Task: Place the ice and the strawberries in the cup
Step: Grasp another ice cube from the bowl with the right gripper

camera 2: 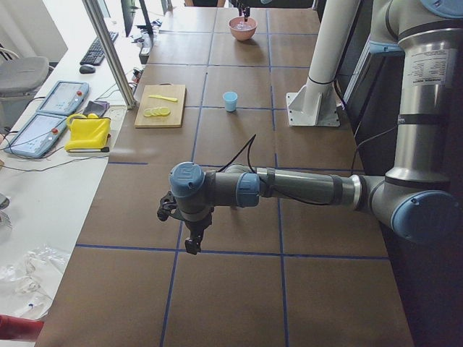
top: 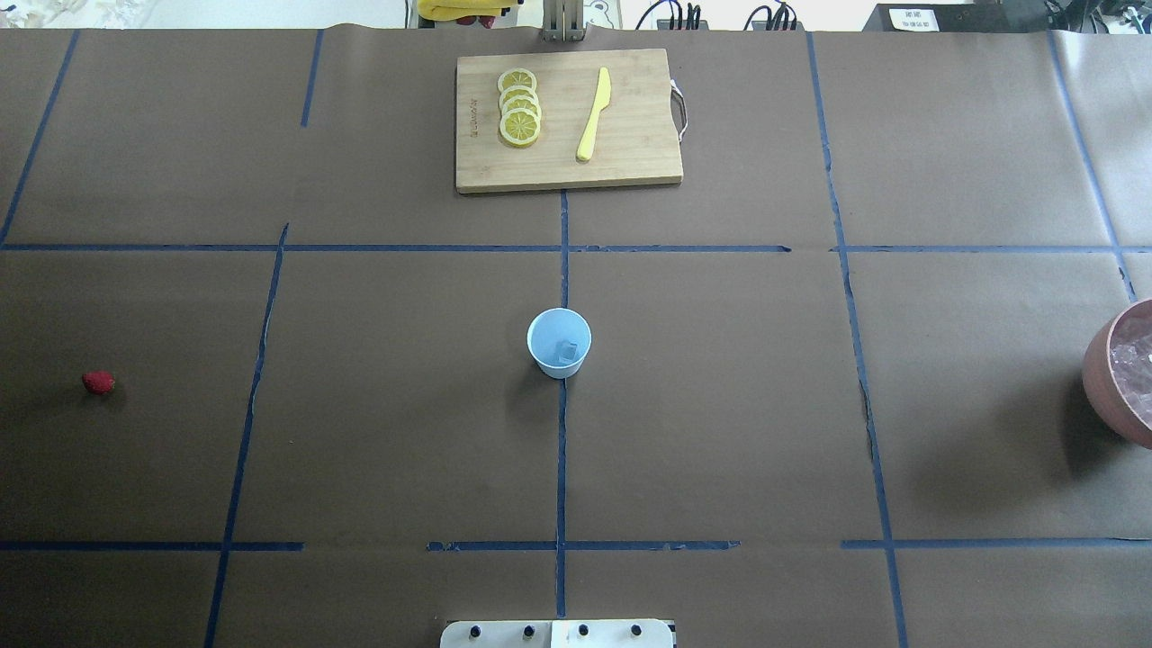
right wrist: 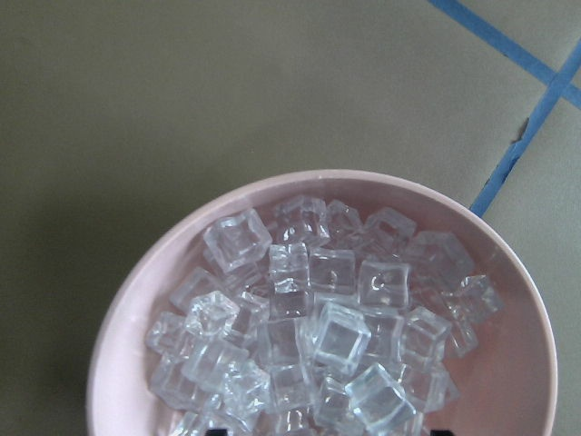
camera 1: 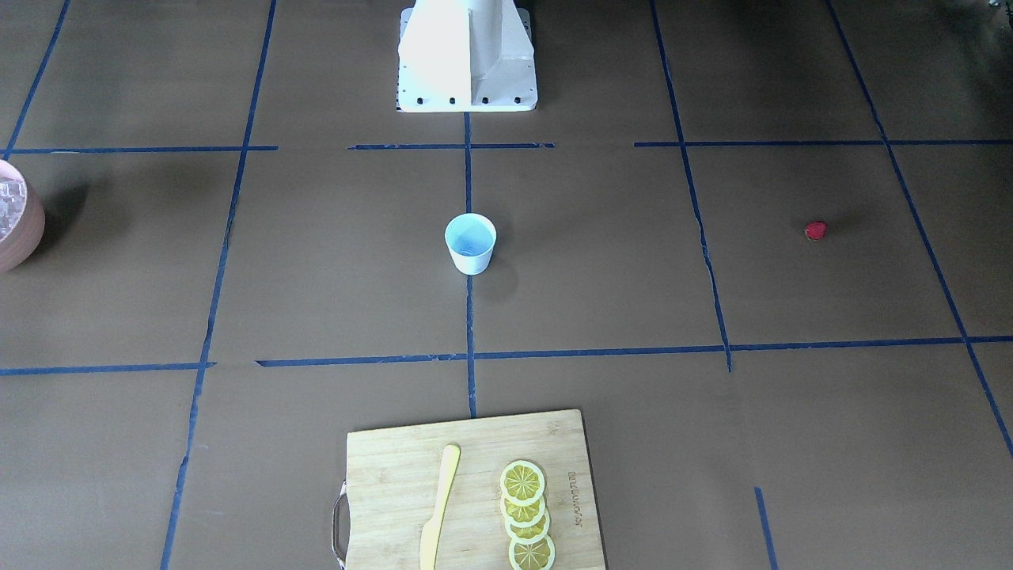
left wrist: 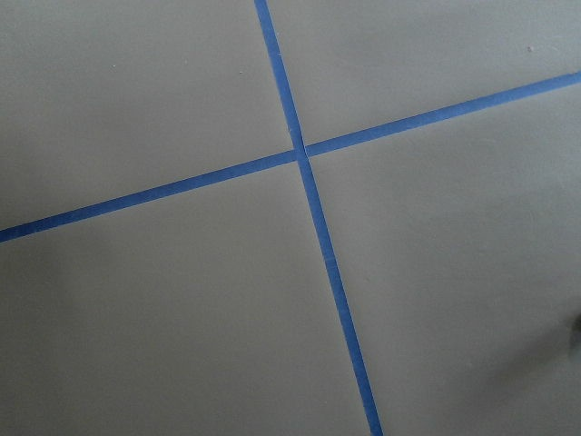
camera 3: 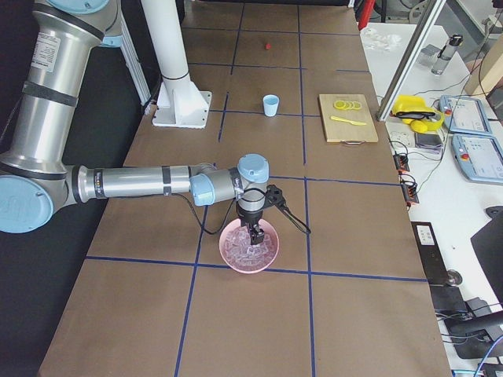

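The white cup [top: 559, 342] with a pale-blue inside stands upright at the table's middle, with one clear ice cube [top: 567, 351] in it. The cup also shows in the front view [camera 1: 470, 243]. The red strawberry [top: 98, 382] lies alone far to the robot's left. The pinkish-brown bowl [camera 3: 271, 255] at the robot's far right holds several ice cubes [right wrist: 318, 336]. My right gripper [camera 3: 255, 236] points down just over the ice in the bowl; I cannot tell if it is open. My left gripper [camera 2: 192, 244] hangs above bare table; I cannot tell its state.
A wooden cutting board [top: 567, 171] at the far side carries lemon slices [top: 520, 108] and a yellow knife [top: 594, 112]. The robot's white base [camera 1: 467, 55] stands at the near side. Blue tape lines [left wrist: 304, 154] cross the brown table.
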